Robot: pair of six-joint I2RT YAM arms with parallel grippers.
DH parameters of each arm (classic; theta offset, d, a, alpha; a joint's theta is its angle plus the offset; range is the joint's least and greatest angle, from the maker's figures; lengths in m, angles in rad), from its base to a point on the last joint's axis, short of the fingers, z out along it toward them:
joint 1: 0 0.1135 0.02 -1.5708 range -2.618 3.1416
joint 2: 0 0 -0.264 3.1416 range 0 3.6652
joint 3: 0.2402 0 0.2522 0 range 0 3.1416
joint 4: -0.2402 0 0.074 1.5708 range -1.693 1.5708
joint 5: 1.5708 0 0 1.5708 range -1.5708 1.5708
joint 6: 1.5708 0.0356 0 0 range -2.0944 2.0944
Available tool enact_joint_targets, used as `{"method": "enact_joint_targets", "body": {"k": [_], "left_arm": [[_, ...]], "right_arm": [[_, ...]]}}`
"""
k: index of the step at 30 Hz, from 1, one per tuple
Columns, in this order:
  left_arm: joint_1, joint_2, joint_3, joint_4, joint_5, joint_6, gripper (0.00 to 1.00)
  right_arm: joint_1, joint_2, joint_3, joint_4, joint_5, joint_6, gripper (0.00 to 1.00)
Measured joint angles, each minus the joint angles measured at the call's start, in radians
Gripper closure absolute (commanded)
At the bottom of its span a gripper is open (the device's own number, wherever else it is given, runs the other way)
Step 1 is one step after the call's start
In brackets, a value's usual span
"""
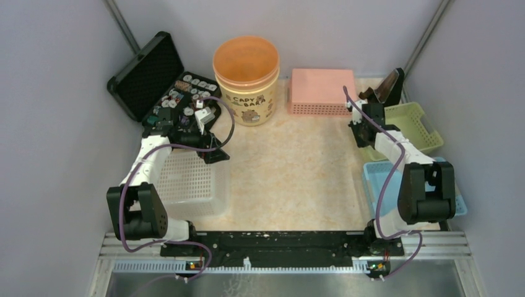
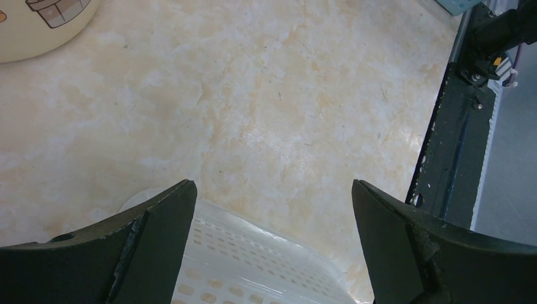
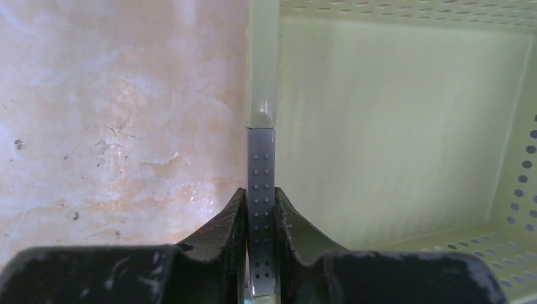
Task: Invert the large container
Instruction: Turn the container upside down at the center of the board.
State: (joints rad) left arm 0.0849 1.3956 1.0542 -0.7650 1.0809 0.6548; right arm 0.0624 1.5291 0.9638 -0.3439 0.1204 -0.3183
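Four baskets stand around the table: a white basket at the near left, a pink basket at the back with its flat solid face up, a green basket at the far right, and a blue basket just in front of the green one. One round tub, yellow outside and orange within, stands upright at the back between the pink basket and an open black case. The case holds many small parts set in its lower half; I cannot tell what they are.

Two arms are at work. The right gripper is clamped on the green basket's left wall, one finger outside over the table and the other inside. The basket sits upright on the table. The left gripper hangs over the far corner of the white basket with its fingers wide apart, holding nothing.

Only the right wrist view shows the clamp: the thin wall runs straight between the two pads, with the pale green inside to its right. From above, that arm hides the grip. The left wrist view shows the white basket's slotted rim under the fingers and a curve of the tub at its top left. The case, the parts and the pink basket show only from above.
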Motion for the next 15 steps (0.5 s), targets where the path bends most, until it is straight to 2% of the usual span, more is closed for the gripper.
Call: {"method": "enact_joint_targets", "body": {"k": [15], "left_arm": [[0.002, 0.001, 0.0, -0.021, 0.013, 0.014, 0.01]], "right_arm": [[0.0, -0.266, 0.145, -0.139, -0.088, 0.093, 1.0]]}}
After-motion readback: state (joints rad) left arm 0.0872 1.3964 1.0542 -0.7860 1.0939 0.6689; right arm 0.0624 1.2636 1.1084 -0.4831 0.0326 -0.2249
